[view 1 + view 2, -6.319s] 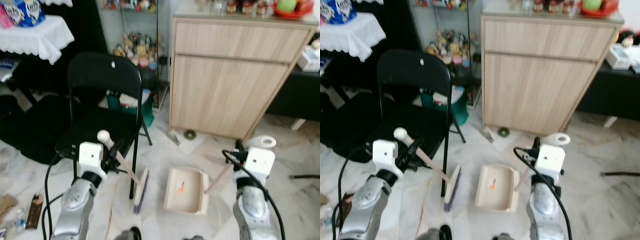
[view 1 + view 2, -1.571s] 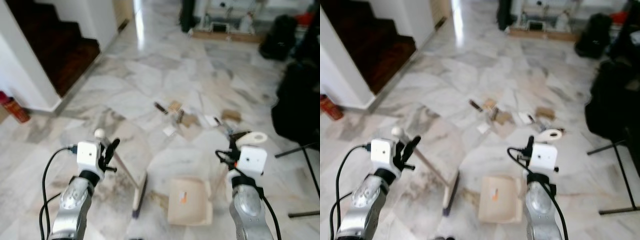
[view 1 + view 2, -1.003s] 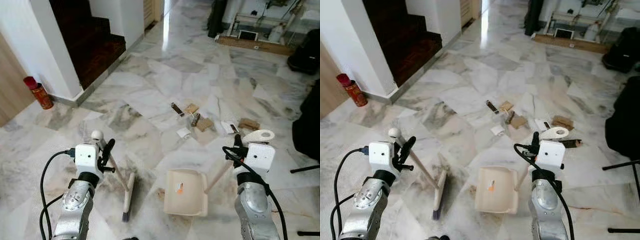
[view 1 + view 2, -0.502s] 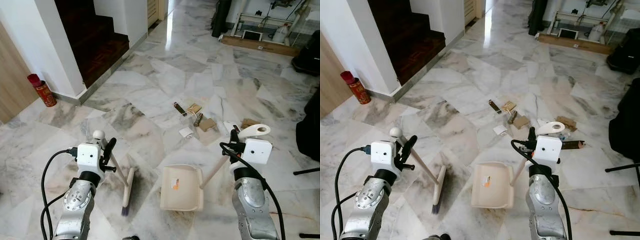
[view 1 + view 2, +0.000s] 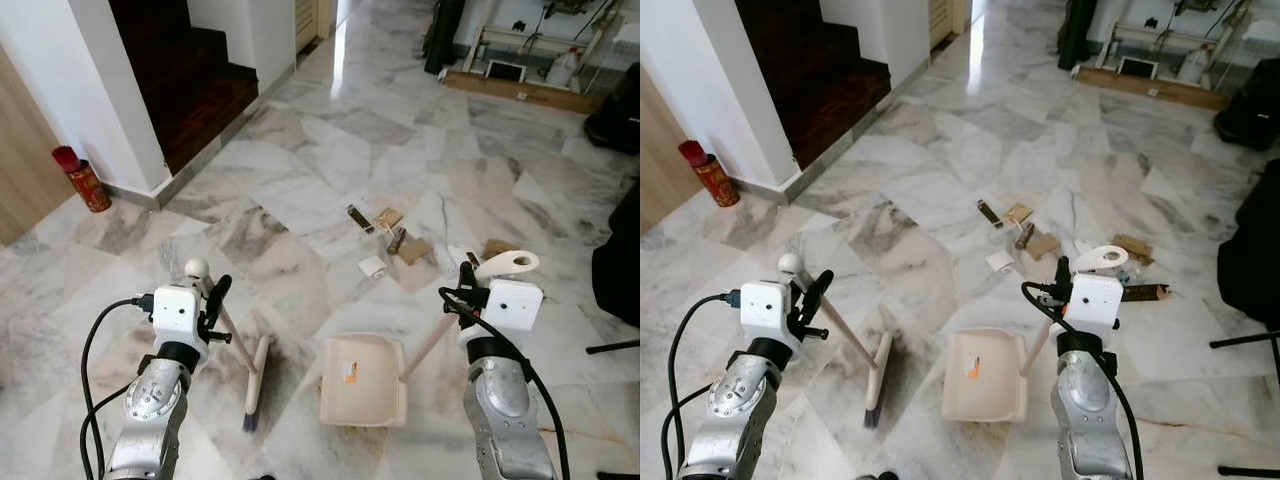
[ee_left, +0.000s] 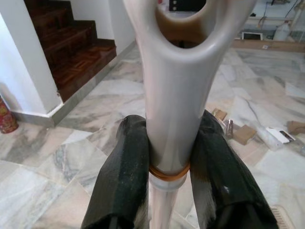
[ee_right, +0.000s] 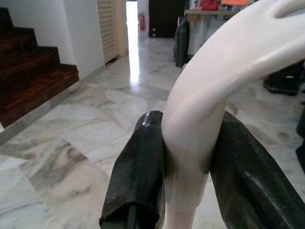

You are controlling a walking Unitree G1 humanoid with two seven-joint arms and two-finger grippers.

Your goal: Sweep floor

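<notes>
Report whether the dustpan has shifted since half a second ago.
No. The dustpan lies just as far short of the white scrap on the floor as before.

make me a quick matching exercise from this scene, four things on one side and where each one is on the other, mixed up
Things:
1. broom
2. dustpan
3. red can
4. scraps of litter

Places:
A. on the floor by the white wall near the stairs
B. handle held in the right gripper
C. scattered on the marble ahead of the dustpan
D. handle held in the left gripper

Pairs: 1-D, 2-B, 3-A, 4-C
</notes>
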